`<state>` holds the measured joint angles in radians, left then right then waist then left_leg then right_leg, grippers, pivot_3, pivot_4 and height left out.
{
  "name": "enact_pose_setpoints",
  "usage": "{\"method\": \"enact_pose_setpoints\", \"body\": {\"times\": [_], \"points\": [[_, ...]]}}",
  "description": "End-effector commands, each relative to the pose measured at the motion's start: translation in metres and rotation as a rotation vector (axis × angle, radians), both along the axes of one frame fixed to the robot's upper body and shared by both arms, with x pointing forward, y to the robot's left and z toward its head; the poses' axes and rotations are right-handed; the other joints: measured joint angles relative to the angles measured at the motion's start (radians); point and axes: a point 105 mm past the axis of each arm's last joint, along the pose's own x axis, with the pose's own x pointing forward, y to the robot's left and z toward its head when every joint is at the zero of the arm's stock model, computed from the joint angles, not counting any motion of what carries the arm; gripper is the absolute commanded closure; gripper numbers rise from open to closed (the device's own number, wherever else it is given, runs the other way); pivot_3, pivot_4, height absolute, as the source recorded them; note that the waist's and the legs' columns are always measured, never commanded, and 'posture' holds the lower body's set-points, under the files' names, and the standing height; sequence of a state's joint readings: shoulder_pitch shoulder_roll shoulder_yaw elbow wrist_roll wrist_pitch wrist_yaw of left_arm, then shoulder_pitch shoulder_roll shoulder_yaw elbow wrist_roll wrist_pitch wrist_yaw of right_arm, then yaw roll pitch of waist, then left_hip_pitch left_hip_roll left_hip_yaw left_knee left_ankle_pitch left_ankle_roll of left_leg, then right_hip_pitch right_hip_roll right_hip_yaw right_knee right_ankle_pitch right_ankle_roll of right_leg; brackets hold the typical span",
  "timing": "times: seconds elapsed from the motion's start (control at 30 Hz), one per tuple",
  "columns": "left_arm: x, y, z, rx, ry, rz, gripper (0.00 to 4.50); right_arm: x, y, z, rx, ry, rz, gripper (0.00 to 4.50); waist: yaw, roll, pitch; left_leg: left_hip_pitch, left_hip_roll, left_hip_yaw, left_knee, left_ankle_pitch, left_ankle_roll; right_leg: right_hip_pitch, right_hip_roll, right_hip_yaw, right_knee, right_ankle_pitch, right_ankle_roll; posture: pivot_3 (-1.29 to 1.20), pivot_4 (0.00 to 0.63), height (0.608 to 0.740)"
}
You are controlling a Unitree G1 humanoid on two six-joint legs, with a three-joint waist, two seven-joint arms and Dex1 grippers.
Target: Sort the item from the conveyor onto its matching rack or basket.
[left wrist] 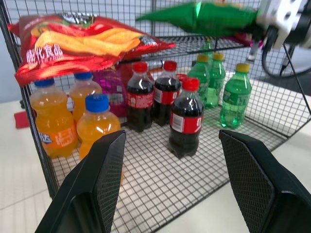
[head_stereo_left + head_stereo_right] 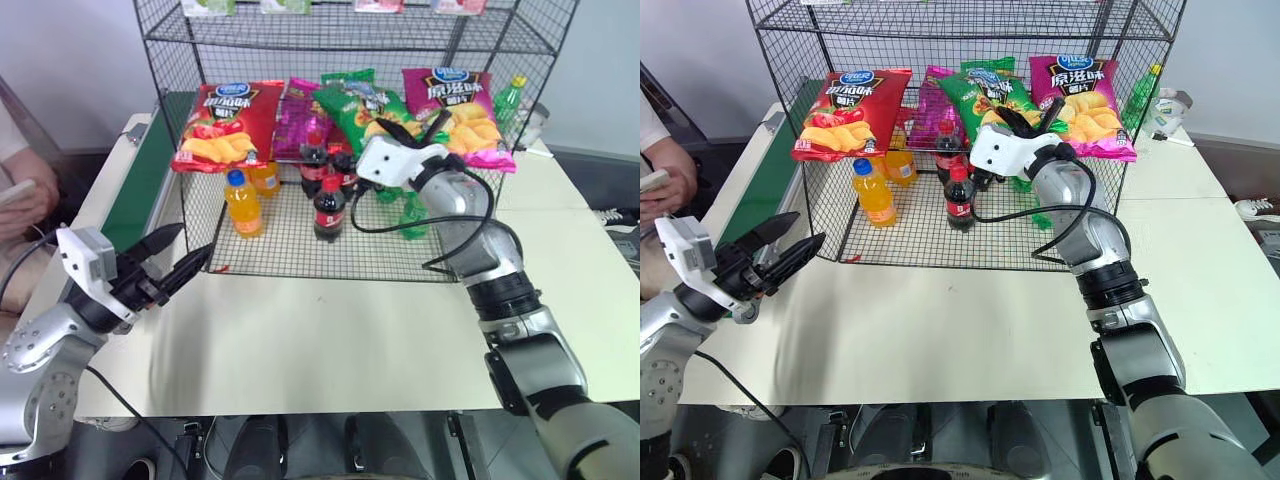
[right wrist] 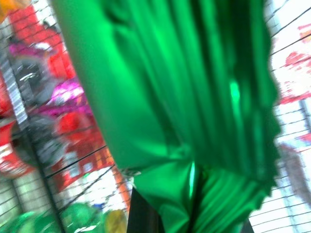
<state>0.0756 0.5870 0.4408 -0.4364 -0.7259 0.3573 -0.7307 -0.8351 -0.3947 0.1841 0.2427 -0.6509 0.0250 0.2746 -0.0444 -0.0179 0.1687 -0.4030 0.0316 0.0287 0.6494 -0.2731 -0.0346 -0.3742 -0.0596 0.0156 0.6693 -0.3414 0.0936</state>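
Observation:
The item, a shiny green crisp bag (image 2: 352, 108), hangs inside the rack (image 2: 300, 255), level with the crisp bags on the tier above the bottles. My right gripper (image 2: 398, 128) is shut on the bag's lower seam; the right wrist view shows the green foil (image 3: 170, 97) pinched just above the fingers. The bag (image 1: 204, 17) also crosses the left wrist view above the cola bottles. My left gripper (image 2: 185, 262) is open and holds nothing, low at the left in front of the rack's front corner. The conveyor (image 2: 140, 180) runs along the table's left side.
A red crisp bag (image 2: 222, 125), a magenta one (image 2: 300, 120) and a pink one (image 2: 460, 105) lean in the rack. Orange (image 2: 243, 203), cola (image 2: 329, 208) and green bottles (image 2: 412, 215) stand on its bottom mesh. A person's hand (image 2: 20, 200) is at the far left. The cream table (image 2: 320, 340) spreads in front.

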Motion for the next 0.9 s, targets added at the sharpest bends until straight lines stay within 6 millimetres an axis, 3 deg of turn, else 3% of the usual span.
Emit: {"method": "enact_pose_setpoints", "body": {"times": [0.03, 0.23, 0.33, 0.47, 0.7, 0.8, 0.9], "points": [[-0.002, -0.004, 0.003, 0.014, -0.033, 0.0, 1.24, 0.001, 0.008, 0.019, 0.096, -0.036, 0.014, 4.5, -0.003, 0.0, 0.0, 0.0, 0.0, 0.0, 0.0, 0.0, 0.0, 0.0, 0.0, 0.0, 0.0, 0.0, 0.0, 0.0, 0.15, 0.739], [0.0, -0.008, 0.004, 0.002, -0.036, -0.008, 1.24, 0.005, 0.016, 0.021, 0.22, 0.009, 0.053, 4.5, -0.002, 0.0, 0.0, 0.0, 0.0, 0.0, 0.0, 0.0, 0.0, 0.0, 0.0, 0.0, 0.002, 0.0, 0.0, 0.0, 0.15, 0.739], [0.001, -0.01, 0.003, 0.005, -0.035, -0.011, 1.17, 0.007, 0.022, 0.02, 0.241, 0.021, 0.062, 3.64, -0.001, 0.0, 0.0, 0.0, 0.0, 0.0, 0.0, 0.0, 0.0, -0.001, 0.0, 0.0, 0.002, 0.0, 0.0, 0.0, 0.15, 0.739], [0.001, -0.011, 0.0, 0.0, -0.027, -0.011, 1.17, 0.003, 0.041, 0.024, 0.357, 0.076, 0.137, 1.77, -0.005, 0.0, 0.0, 0.0, 0.0, 0.0, 0.001, 0.0, -0.001, -0.001, 0.001, 0.0, 0.003, 0.0, 0.0, 0.0, 0.15, 0.739], [0.002, -0.01, -0.002, -0.004, -0.019, -0.007, 1.17, -0.015, 0.066, 0.047, 0.536, 0.103, 0.307, 1.77, -0.002, 0.0, 0.0, -0.001, 0.0, 0.0, 0.001, 0.001, -0.001, -0.003, 0.001, 0.0, 0.004, 0.0, 0.0, 0.0, 0.15, 0.739], [0.002, -0.012, -0.002, -0.03, -0.014, -0.014, 1.17, -0.019, 0.07, 0.042, 0.617, 0.193, 0.368, 1.77, -0.002, 0.0, 0.0, -0.002, 0.0, 0.0, 0.001, 0.001, -0.001, -0.004, 0.001, 0.0, 0.006, 0.0, 0.0, 0.0, 0.15, 0.739], [0.001, -0.009, 0.0, -0.035, -0.011, -0.011, 1.17, -0.037, 0.076, 0.041, 0.646, 0.266, 0.497, 1.77, -0.001, 0.0, 0.0, -0.002, 0.0, 0.0, 0.001, 0.001, -0.001, -0.005, 0.001, 0.0, 0.006, 0.0, 0.0, 0.0, 0.15, 0.739]]}}
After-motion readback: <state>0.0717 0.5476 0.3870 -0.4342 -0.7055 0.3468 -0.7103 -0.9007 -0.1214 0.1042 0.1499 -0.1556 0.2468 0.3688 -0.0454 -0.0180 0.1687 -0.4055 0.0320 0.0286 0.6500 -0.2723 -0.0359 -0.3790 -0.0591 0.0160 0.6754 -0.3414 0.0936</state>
